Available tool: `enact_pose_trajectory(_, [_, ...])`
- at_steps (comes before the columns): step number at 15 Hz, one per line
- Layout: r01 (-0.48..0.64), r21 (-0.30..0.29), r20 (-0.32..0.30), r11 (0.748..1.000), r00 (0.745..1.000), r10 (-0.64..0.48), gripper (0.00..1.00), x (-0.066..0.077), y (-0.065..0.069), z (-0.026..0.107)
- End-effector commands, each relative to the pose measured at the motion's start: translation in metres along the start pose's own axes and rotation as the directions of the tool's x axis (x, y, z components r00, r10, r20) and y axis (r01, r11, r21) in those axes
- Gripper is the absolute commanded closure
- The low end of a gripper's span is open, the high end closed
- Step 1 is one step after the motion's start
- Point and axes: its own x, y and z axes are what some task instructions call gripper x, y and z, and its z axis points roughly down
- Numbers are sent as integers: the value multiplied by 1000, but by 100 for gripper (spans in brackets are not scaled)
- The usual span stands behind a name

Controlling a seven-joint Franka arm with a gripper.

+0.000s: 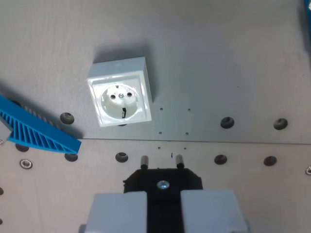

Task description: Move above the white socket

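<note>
White square plastic socket [121, 98] with a round recessed face and two pin holes sits on the grey metal table [218, 63], up and toward the wrist view's left of the tool. At the bottom centre of the wrist view, the gripper [163, 206] shows as two pale grey blocky fingers [119, 211] pressed against a black plastic plug [163, 182] between them, so the jaws are clamped on it. Two short metal pins [161, 160] stick out of the plug's far end and point away from the camera, toward the middle of the table. The pins lie to the right of the socket and nearer the camera, apart from it. Just beyond them a small group of tiny drilled holes [173, 121] dots the surface, and a row of larger round bolt holes [227, 122] runs across the table. A blue ribbed plastic part [36, 130] lies at the left edge; what it is cannot be told from this angle.
</note>
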Motion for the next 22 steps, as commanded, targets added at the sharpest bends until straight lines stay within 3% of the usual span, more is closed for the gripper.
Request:
enact_pose_trajectory(1, [55,1,-93,998,994,-55,100,-4,-5,15])
enact_pose_trajectory(22, [146,-9,-94,989,985,-147,100,-28,-31,117])
